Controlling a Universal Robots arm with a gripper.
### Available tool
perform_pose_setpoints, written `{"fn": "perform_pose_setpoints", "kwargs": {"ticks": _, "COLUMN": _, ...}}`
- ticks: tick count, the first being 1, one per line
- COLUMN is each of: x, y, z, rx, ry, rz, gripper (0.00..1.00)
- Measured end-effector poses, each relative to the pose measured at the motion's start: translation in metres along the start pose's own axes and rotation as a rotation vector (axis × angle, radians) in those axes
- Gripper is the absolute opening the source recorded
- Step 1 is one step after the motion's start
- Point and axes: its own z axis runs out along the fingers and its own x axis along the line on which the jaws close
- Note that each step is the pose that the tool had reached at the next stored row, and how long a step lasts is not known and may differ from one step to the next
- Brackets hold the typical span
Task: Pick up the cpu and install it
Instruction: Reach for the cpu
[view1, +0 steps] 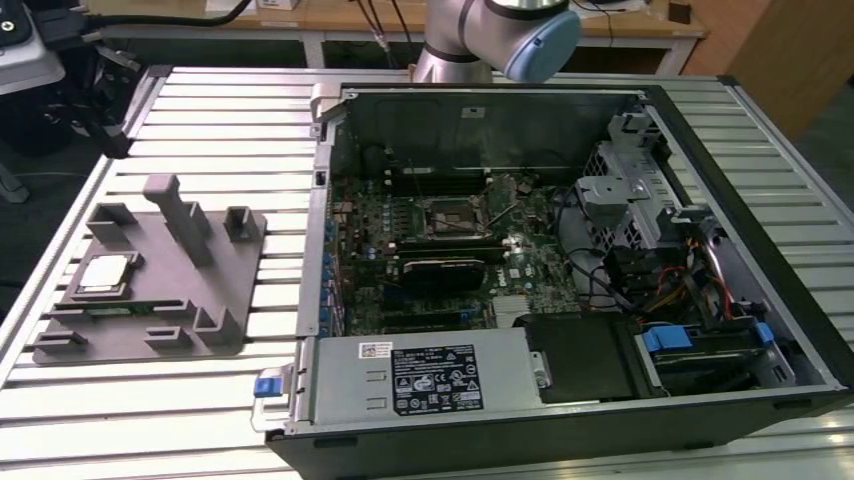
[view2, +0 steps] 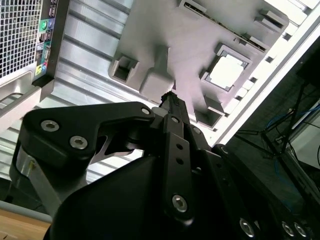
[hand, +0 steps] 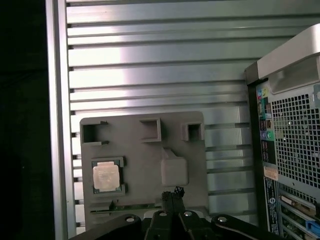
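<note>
One cpu (view1: 104, 273) lies flat in a recess of the one grey fixture (view1: 200, 290) on the slatted worktop (view1: 200, 130), beside one open computer case (view1: 481, 120), while the fingers (hand: 170, 196), pressed together and holding nothing, hang over the fixture near its raised post (hand: 174, 170), apart from the cpu.

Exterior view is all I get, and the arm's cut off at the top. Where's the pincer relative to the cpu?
Observer: In the first wrist view the pincer hangs over the grey fixture, apart from the cpu lying in its pocket.
Operator: Closest to what?
Observer: The raised block in the middle of the fixture. Both wrist views put the tip by it.
Operator: Case in the way?
Observer: The computer case shows its rear ports and mesh off to one side, with bare table slats between it and the fixture.
</note>
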Motion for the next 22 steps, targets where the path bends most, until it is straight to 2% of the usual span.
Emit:
{"fn": "perform_pose_setpoints", "kwargs": {"ticks": 8, "x": 0.0081, "y": -0.0021, "z": 0.008, "rx": 0.0001, "ry": 0.0001, "rz": 0.0, "gripper": 0.11}}
{"fn": "perform_pose_setpoints", "kwargs": {"ticks": 22, "x": 0.0174, "y": -0.0046, "z": 0.0214, "rx": 0.0, "ry": 0.0, "rz": 0.0, "gripper": 0.11}}
